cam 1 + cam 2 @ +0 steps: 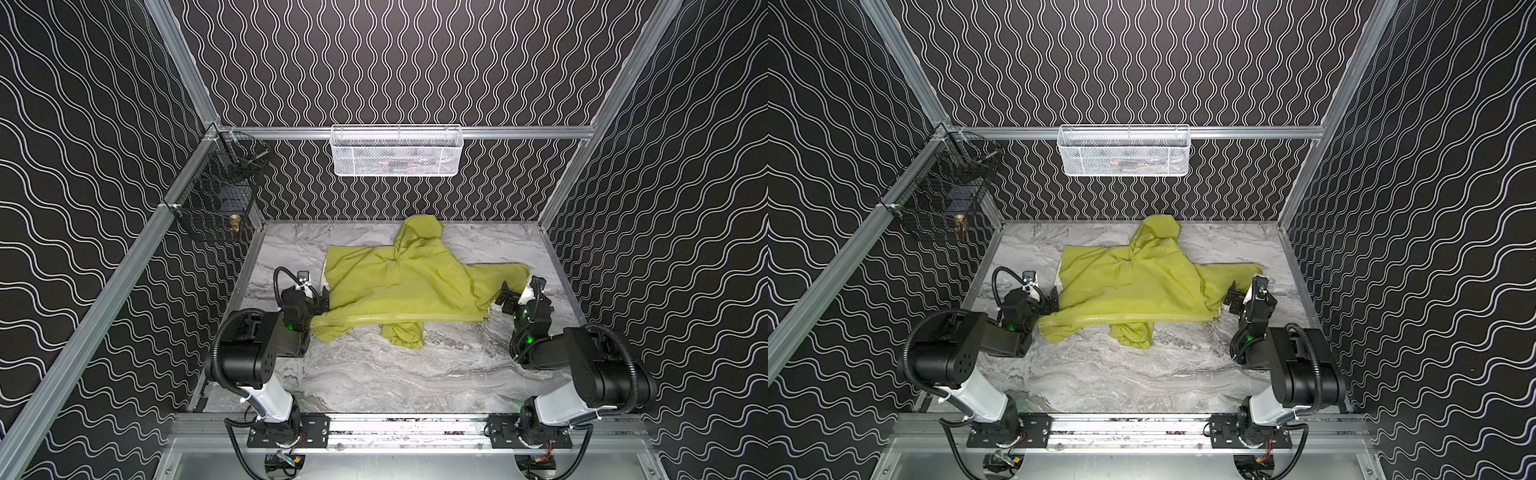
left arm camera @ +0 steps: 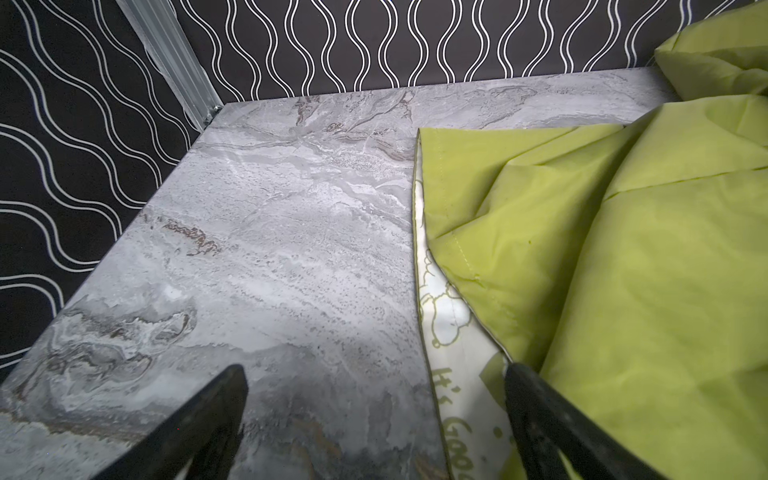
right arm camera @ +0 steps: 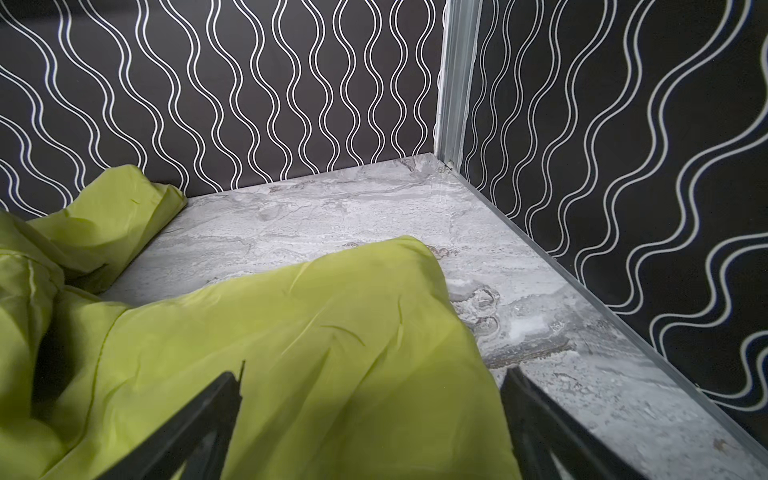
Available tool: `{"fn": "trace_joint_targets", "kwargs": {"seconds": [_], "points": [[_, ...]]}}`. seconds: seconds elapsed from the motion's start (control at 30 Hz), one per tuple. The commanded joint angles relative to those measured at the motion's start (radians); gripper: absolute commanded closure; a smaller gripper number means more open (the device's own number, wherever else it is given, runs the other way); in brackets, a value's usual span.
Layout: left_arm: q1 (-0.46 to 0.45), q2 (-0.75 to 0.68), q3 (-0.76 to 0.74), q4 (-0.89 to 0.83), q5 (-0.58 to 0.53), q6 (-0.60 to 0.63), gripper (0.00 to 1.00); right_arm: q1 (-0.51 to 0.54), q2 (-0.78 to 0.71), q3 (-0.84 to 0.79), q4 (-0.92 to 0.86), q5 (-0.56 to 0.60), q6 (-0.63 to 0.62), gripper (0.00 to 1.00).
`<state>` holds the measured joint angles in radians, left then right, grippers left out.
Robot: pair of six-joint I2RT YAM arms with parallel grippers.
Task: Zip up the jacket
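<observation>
Two sets of jaws stand spread wide and empty at either end of the jacket (image 1: 399, 282), which lies crumpled across the far half of the table (image 1: 415, 374). Its hood (image 1: 419, 228) points at the far edge and its body covers about the middle half of the table's width. The left arm (image 1: 291, 316) holds its jaws at the jacket's left end, where the left wrist view shows one finger (image 2: 548, 424) over a strip of cream printed lining (image 2: 449, 332) and the other above bare table. The right arm (image 1: 532, 311) holds its jaws open astride green cloth at the right end, gripping nothing. In both top views the pale zipper (image 1: 395, 318) runs as one unbroken band along the jacket's near side, with a small tab (image 1: 484, 319) at its right end that may be the slider, though it is too small to be sure. That single line suggests the two halves already lie together, perhaps zipped for most of their length, but the teeth cannot be made out. If the zipper is not closed, what is left is to pin one end and draw the slider along the band.
</observation>
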<state>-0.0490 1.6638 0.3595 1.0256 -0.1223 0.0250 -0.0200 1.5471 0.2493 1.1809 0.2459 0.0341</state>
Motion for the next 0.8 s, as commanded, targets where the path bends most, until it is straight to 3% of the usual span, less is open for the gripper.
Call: {"fn": "trace_joint_targets", "kwargs": {"seconds": [0.0,0.77], "points": [[0.000,-0.003,-0.001,0.022,-0.002,0.011,0.01,0.000,-0.003,0.001,0.034,-0.004,0.000,0.01],[0.000,0.003,0.008,0.012,-0.004,0.011,0.01,-0.001,0.006,0.017,0.008,-0.012,0.003,0.01]]}}
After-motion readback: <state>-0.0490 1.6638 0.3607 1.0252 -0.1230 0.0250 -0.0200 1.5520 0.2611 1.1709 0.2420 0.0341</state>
